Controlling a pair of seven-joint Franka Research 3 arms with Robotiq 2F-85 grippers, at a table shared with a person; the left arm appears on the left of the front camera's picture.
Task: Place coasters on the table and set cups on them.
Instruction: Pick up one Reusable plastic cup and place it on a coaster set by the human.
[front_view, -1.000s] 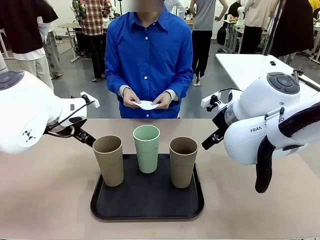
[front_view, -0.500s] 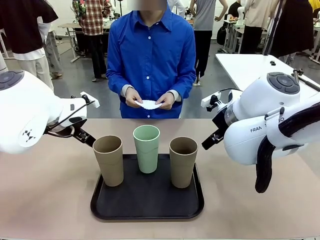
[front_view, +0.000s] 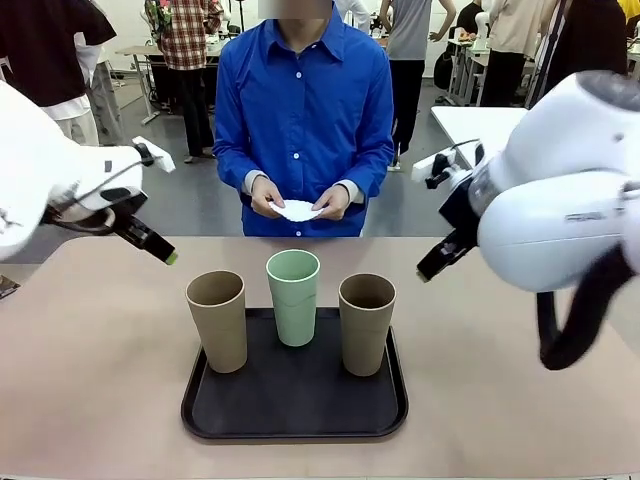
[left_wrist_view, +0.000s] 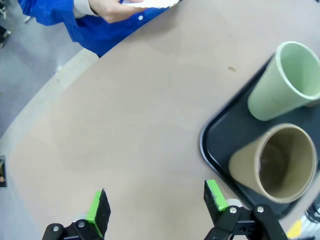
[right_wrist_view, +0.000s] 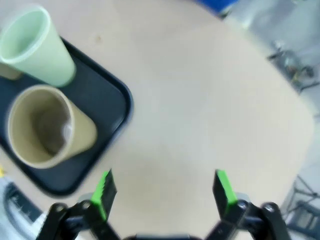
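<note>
Left gripper: your left gripper (left_wrist_view: 155, 200) has its jaws wide apart and holds nothing. It hangs above bare table (front_view: 90, 380), near the left side of the tray (front_view: 295, 405).
Right gripper: your right gripper (right_wrist_view: 164, 190) is also spread wide and empty. It hangs above bare table near the right side of the tray.
Nearest cups: the left tan cup (front_view: 217, 320) is the closest one to your left gripper, and the right tan cup (front_view: 366, 322) to your right gripper. Neither gripper touches a cup.
Cups: all three stand upright on the black tray, with the mint cup (front_view: 293, 297) between the two tan ones and a little farther back.
Coasters: the white coasters (front_view: 297, 210) are in the hands (front_view: 262, 195) of the person (front_view: 300, 110), who holds them over the far edge of the table. How many there are, you cannot tell from here.
Step in hand: I judge it is the very first one, bringing the coasters down. No coaster lies on the table yet and no cup has left the tray.
Next move: it seems you must wait until a coaster lies flat on the table, or take one from the person. For thin paper the jaws must close almost fully on the edge.
After that: each cup needs a wide grip around its wall, a straight lift, and a landing in the middle of its coaster.
</note>
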